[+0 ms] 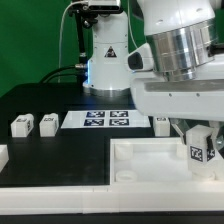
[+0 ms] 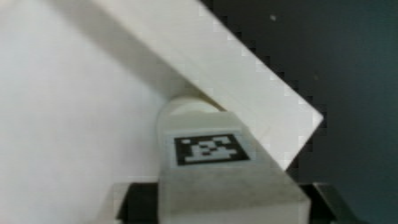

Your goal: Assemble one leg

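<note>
While the jaws are closed on the leg (image 2: 214,150) across its two flat sides, tag face showing, it is held between them at a corner of the white square panel (image 1: 150,165); whether its lower end touches the panel is unclear. It is probably light, stiff, smooth plastic, liable to slip or twist, so flat sides gripped squarely suit it. Spare legs (image 1: 47,123) lie on the desk (image 1: 60,155), well apart from the jaws.
</note>
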### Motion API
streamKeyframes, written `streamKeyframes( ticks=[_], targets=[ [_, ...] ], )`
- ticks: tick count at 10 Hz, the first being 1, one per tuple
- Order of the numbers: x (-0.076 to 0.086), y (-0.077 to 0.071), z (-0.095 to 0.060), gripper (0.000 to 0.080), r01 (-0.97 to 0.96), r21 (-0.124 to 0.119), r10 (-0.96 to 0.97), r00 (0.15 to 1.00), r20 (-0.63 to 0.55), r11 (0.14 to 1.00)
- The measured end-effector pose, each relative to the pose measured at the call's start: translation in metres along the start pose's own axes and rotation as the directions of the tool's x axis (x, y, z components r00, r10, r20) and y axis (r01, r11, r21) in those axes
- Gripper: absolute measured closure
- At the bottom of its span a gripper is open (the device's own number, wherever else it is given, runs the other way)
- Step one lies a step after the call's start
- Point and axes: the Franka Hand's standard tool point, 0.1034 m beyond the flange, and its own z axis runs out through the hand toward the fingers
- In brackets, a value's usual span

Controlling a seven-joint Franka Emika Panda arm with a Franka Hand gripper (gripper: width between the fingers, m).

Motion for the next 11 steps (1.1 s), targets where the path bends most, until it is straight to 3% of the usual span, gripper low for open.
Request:
streamKeyframes(
  ticks=[2,4,5,6,7,8,9,11],
  targets=[
    [-0.0003,0.0005,0.0005,0.0499,-0.253,0.019,0.252,0.967,0.026,0.967],
    [-0.0014,0.0005,0.001,0.0499,-0.279,0.018,0.278,0.96,0.029,0.96],
    [-0.0015,0.0007,0.0014,0.0385,-0.271,0.018,0.27,0.962,0.029,0.962],
    [-0.0017,0.0008,0.0017,0.0385,-0.243,0.018,0.242,0.97,0.028,0.97],
    [-0.004,0.0022,0.0021,0.0252,-0.128,-0.002,0.128,0.991,0.027,0.992],
    [-0.0085,0.0015,0.001,0.0171,0.074,-0.04,-0.073,0.997,0.037,0.996],
    [-0.0101,-0.0017,-0.001,0.0171,0.228,-0.053,-0.226,0.973,0.047,0.972],
    [-0.0086,-0.0003,-0.0001,0.0156,0.422,-0.043,-0.42,0.906,0.055,0.906]
  ],
)
